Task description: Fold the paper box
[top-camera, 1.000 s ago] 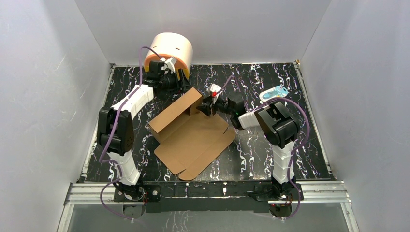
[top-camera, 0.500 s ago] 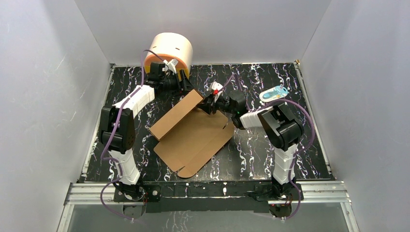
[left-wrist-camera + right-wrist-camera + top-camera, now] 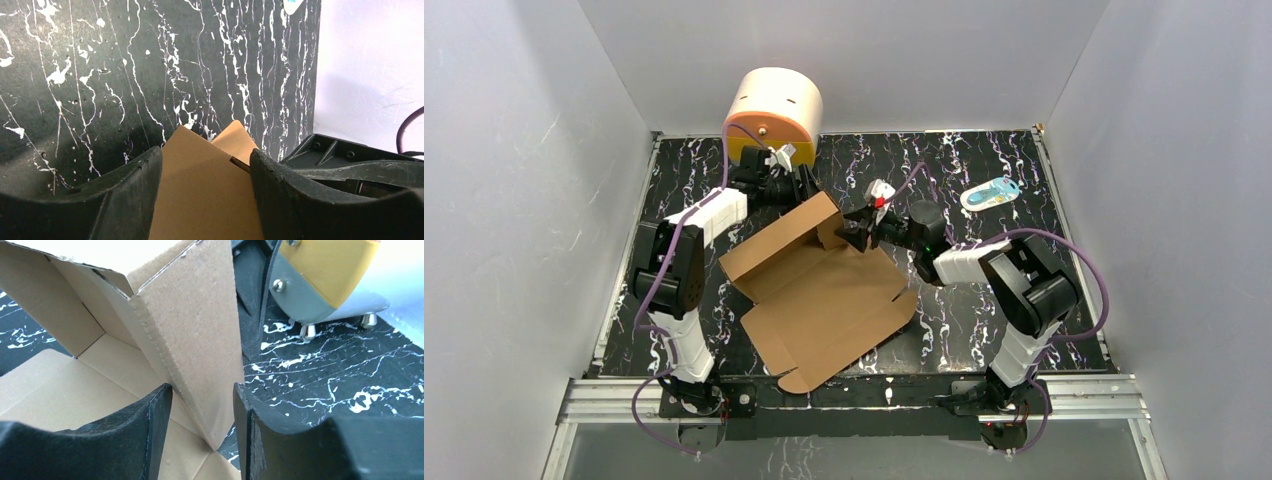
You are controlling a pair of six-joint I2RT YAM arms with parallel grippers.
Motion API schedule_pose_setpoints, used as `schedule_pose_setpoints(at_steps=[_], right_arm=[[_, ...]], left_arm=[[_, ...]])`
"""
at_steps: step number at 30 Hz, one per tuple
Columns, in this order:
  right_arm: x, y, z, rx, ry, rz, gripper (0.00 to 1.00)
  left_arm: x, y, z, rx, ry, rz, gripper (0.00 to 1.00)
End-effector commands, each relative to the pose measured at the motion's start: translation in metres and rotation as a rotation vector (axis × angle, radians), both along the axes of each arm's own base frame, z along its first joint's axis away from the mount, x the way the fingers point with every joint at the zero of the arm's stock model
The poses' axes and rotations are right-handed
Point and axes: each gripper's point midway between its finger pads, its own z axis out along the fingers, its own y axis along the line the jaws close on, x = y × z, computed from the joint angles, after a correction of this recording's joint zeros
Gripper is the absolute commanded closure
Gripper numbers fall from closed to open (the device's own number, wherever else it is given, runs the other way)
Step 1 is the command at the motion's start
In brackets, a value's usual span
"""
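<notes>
Paper box (image 3: 824, 290) sits mid-worktop (image 3: 994, 300), barely begun: its far-left wall stands raised, a corner held in the left hand (image 3: 807, 190), the right hand (image 3: 854, 228) half-open astride an end flap, while other panels lie flat.

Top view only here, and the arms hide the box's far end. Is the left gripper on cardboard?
Observer: Yes. In the left wrist view the box fills the gap between the left gripper's fingers; a firm pinch I can't confirm.
Operator: The right gripper?
Observer: The right gripper straddles an upright flap, open, with a gap beside one finger.
Operator: Anything close behind that flap?
Observer: The drum, standing on small metal feet.
</notes>
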Motion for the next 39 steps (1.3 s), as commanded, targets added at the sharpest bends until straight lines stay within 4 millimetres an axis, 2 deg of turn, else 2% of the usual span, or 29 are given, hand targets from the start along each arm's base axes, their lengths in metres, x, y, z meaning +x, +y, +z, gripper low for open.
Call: schedule_pose_setpoints(at_steps=[1, 9, 13, 17, 23, 27, 29, 32, 35, 39], right_arm=[[0.002, 0.001, 0.014, 0.024, -0.071, -0.048, 0.42], [0.006, 0.007, -0.01, 0.005, -0.053, -0.064, 0.42], [0.012, 0.003, -0.017, -0.006, -0.053, -0.109, 0.5], [0.014, -0.002, -0.027, -0.034, -0.044, -0.134, 0.6], [0.014, -0.005, -0.036, -0.078, -0.028, -0.143, 0.68], [0.014, -0.007, -0.039, -0.1, -0.022, -0.151, 0.68], [0.014, -0.008, -0.04, -0.111, -0.018, -0.153, 0.68], [0.013, -0.007, -0.042, -0.124, -0.017, -0.158, 0.68], [0.014, -0.006, -0.047, -0.139, -0.016, -0.168, 0.68], [0.013, -0.004, -0.051, -0.153, -0.017, -0.175, 0.68]], left_arm=[[-0.019, -0.012, 0.008, -0.016, 0.014, -0.048, 0.37], [-0.025, -0.025, -0.016, 0.004, 0.057, -0.083, 0.37], [-0.024, -0.025, -0.023, 0.02, 0.064, -0.079, 0.37], [-0.018, -0.015, -0.02, 0.093, 0.036, -0.039, 0.35], [-0.003, 0.008, 0.009, 0.198, -0.07, 0.049, 0.32], [0.006, 0.031, 0.044, 0.249, -0.174, 0.152, 0.3], [0.005, 0.036, 0.061, 0.241, -0.216, 0.189, 0.28], [-0.004, 0.03, 0.08, 0.174, -0.246, 0.182, 0.27], [-0.018, 0.019, 0.087, 0.094, -0.229, 0.137, 0.27], [-0.031, 0.015, 0.094, 0.038, -0.24, 0.121, 0.26]])
